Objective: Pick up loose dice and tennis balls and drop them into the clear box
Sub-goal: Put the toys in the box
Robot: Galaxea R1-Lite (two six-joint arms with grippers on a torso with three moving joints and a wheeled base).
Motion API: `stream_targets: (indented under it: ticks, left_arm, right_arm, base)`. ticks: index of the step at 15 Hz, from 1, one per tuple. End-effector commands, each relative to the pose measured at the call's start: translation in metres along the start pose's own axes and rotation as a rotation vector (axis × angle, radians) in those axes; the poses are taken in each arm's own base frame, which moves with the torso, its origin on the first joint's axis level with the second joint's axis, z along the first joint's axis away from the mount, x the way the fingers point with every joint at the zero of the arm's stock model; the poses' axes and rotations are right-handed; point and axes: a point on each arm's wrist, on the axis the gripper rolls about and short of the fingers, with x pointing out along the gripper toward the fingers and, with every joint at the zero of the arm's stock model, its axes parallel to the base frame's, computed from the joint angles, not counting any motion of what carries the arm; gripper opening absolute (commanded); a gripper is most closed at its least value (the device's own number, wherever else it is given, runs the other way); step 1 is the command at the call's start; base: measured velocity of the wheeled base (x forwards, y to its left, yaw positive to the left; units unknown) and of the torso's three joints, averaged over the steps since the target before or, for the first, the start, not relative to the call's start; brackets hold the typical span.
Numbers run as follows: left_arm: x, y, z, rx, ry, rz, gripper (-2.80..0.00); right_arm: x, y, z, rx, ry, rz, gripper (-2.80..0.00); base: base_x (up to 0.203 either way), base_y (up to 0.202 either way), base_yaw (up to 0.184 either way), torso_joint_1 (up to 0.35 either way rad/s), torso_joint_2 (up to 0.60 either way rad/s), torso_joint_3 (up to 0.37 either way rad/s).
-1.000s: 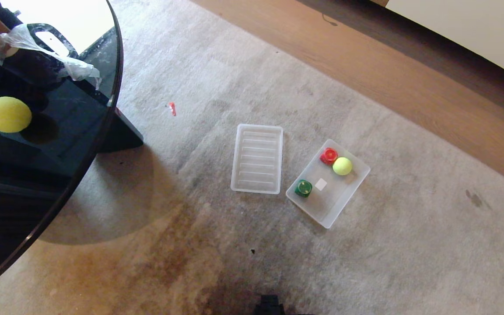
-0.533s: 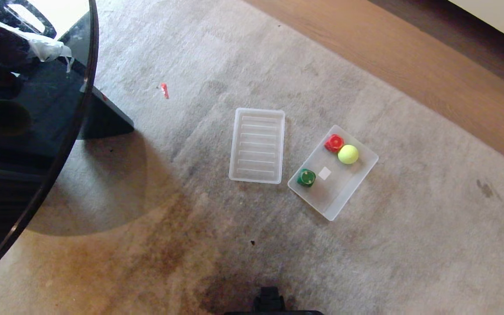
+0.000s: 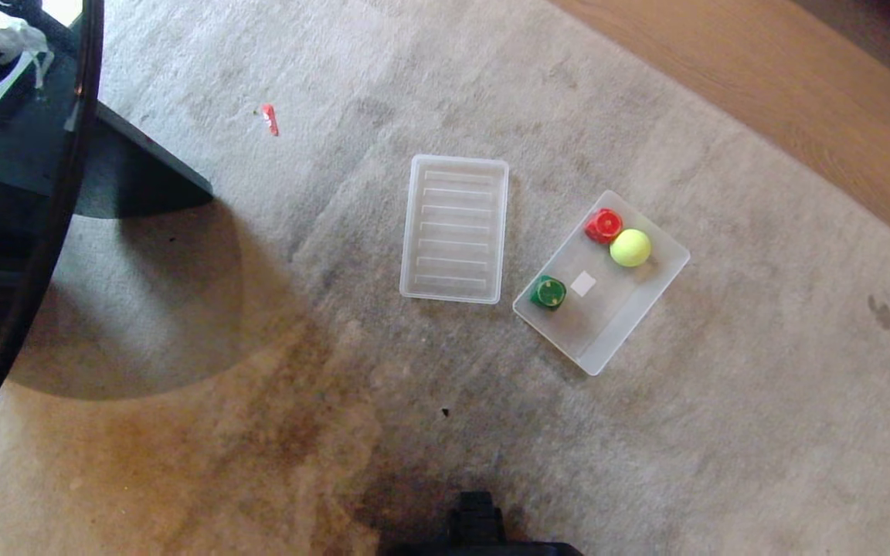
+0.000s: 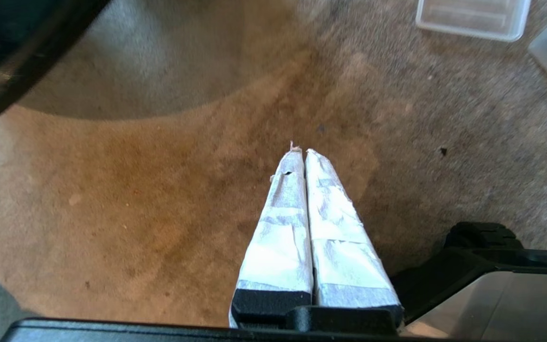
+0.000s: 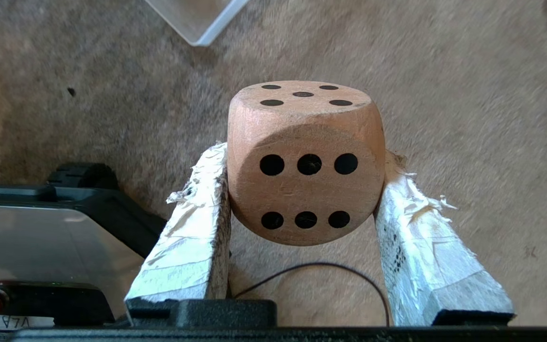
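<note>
A: Right gripper (image 5: pixel 302 171)?
B: Clamped on the beige wooden die (image 5: pixel 306 161), held above the carpet (image 5: pixel 468 95).
A: Left gripper (image 4: pixel 303 153)?
B: Fingers pressed together, nothing in it, over the carpet.
A: Clear box (image 3: pixel 650 297)?
B: On the carpet, beside the ribbed lid (image 3: pixel 456 228). Inside it: tennis ball (image 3: pixel 630 247) touching red die (image 3: pixel 603 225), green die (image 3: pixel 548 292) at one corner.

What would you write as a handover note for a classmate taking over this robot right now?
Right gripper: shut on the wooden die, held above the carpet.
Left gripper: shut, empty, parked.
Clear box on the carpet beside its lid holds a tennis ball, a red die and a green die.
Done: one ball boxed.
Left: drop the wooden die in the box; no other loose pieces in view.
</note>
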Motion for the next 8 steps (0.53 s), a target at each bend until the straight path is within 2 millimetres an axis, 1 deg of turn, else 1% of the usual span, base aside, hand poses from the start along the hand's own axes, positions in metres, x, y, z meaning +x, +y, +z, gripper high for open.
stream_targets:
  ticks: [1, 8]
  left_arm:
    - [0.0001, 0.0, 0.0, 0.0, 0.002, 0.0, -2.8]
    - [0.0001, 0.0, 0.0, 0.0, 0.001, 0.0, -2.8]
  right_arm:
    - [0.0, 0.0, 0.0, -0.001, 0.0, 0.001, -2.8]
    - [-0.0001, 0.0, 0.0001, -0.001, -0.002, 0.001, -2.8]
  base:
    - [0.0, 0.0, 0.0, 0.002, 0.01, -0.207]
    - [0.0, 0.0, 0.0, 0.003, 0.0, -0.193]
